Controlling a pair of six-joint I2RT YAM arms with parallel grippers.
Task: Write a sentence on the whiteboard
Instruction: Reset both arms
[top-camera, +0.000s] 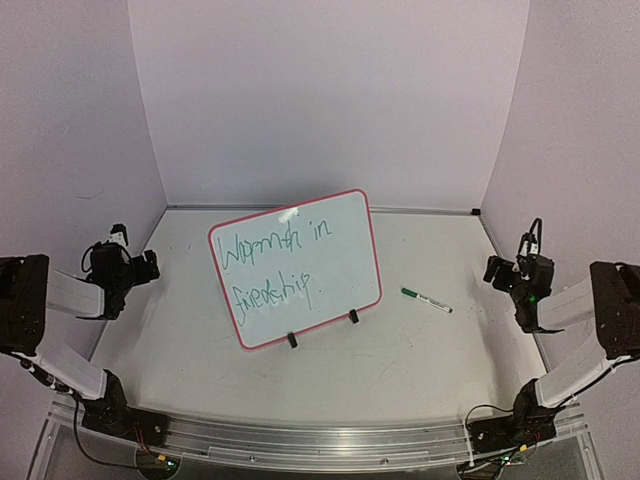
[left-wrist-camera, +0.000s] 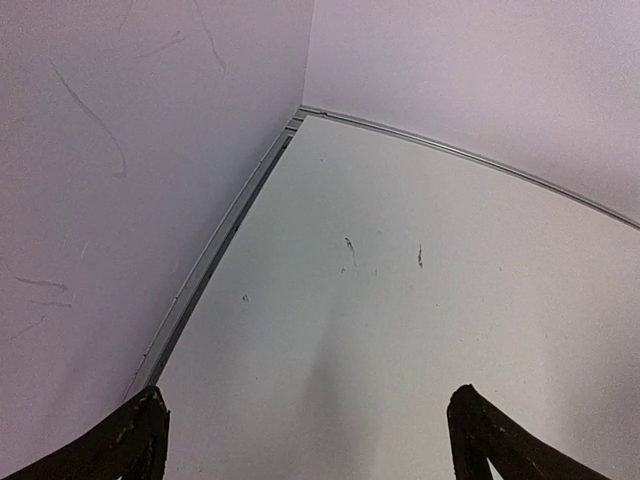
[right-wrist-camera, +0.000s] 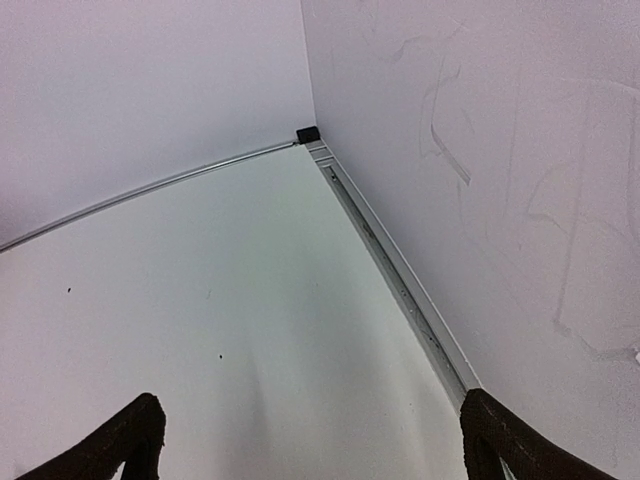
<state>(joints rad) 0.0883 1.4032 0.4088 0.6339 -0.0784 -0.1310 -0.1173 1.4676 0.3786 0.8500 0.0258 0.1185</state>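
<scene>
The whiteboard (top-camera: 296, 268), white with a pink-red frame, stands tilted on two black clip feet in the middle of the table. The sentence (top-camera: 272, 262) runs across it in green script in two lines, roughly "Warmth in friendship". A green-capped marker (top-camera: 426, 300) lies flat on the table to the board's right. My left gripper (top-camera: 128, 262) hangs open at the left wall, well away from the board; the left wrist view shows its two dark fingertips (left-wrist-camera: 140, 432) wide apart over bare table. My right gripper (top-camera: 512, 268) is open by the right wall, its fingertips (right-wrist-camera: 492, 428) spread, nothing between them.
Pale walls enclose the table on three sides, with a metal strip (left-wrist-camera: 215, 255) along the floor edge. A small black block (right-wrist-camera: 308, 133) sits in the far right corner. An aluminium rail (top-camera: 300, 440) carries both arm bases at the near edge.
</scene>
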